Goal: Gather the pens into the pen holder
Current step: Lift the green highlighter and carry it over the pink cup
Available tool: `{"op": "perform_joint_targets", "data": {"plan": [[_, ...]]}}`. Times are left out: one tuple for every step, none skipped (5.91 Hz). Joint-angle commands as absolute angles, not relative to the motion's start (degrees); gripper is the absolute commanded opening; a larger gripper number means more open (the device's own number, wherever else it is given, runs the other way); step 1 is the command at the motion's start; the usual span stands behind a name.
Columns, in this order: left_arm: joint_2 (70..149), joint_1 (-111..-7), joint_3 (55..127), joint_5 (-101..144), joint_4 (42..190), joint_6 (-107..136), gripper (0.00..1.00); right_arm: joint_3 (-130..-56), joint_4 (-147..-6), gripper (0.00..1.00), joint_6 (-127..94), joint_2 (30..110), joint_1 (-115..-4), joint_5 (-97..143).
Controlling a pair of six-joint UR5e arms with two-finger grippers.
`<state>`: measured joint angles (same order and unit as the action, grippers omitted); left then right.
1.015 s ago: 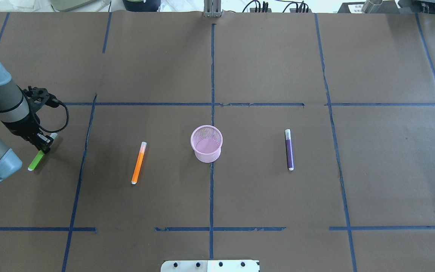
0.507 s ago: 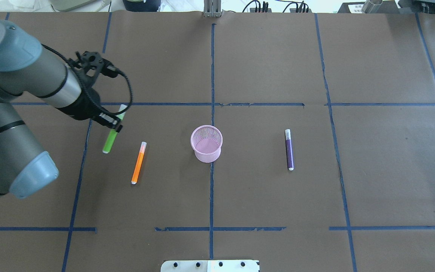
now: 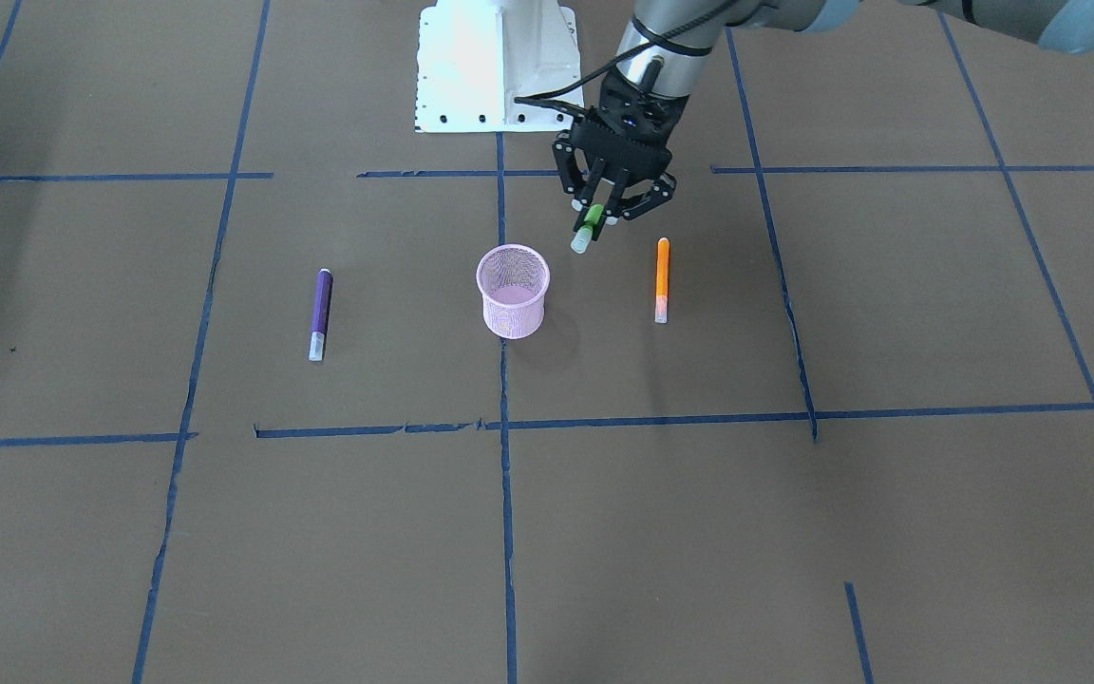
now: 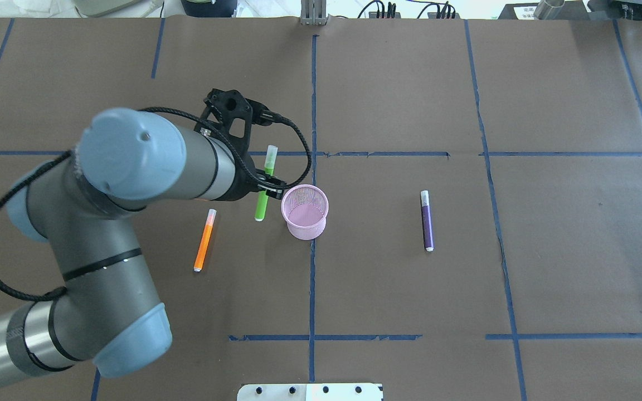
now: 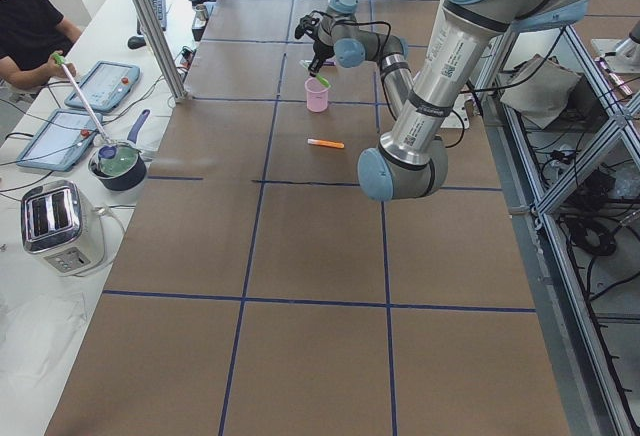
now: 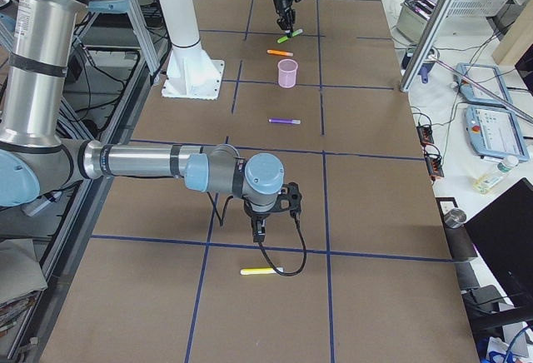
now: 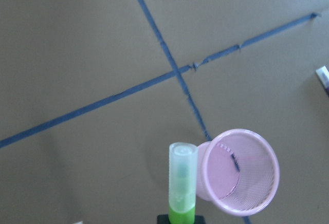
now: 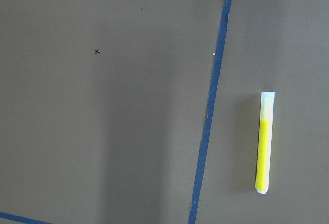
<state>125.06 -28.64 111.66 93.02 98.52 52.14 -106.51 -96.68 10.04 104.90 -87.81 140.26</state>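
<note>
One green pen [image 4: 261, 206] is gripped in my left hand [image 3: 596, 214], above the bench [image 4: 410, 301], just beside the holder [image 3: 513, 306]. For the right hand [image 6: 260, 231] I cannot tell.

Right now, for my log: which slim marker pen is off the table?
The slim green marker pen, shut in the left gripper near the pink wire-mesh cup; the orange pen, purple pen and yellow pen lie flat.
</note>
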Motion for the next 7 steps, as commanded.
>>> {"op": "perform_joint_targets", "data": {"plan": [[127.60,-25.32,106.21,81.67,106.40,54.75,0.00,-106.35,-96.68,1.00,10.02,104.77,-87.80,141.15],[128.84,-23.22,103.04,75.39,107.65,54.93,0.00,-106.35,-96.68,1.00,10.02,104.77,-87.80,141.24],[128.85,-22.51,102.75,74.28,107.67,54.84,0.00,-106.35,-96.77,1.00,10.02,104.77,-87.80,141.24],[128.93,-22.07,101.44,74.09,108.19,54.93,0.00,-106.26,-96.68,1.00,10.02,104.77,-87.80,141.24],[128.85,-21.36,99.08,72.70,112.37,54.93,0.07,-106.17,-96.77,1.00,10.02,104.77,-87.80,141.24],[128.76,-20.14,97.40,70.34,115.81,54.93,0.43,-106.17,-96.77,1.00,10.02,104.77,-87.80,141.33],[128.59,-20.04,97.21,70.23,115.93,54.93,0.99,-106.08,-96.77,1.00,10.02,104.77,-87.80,141.33]]}}
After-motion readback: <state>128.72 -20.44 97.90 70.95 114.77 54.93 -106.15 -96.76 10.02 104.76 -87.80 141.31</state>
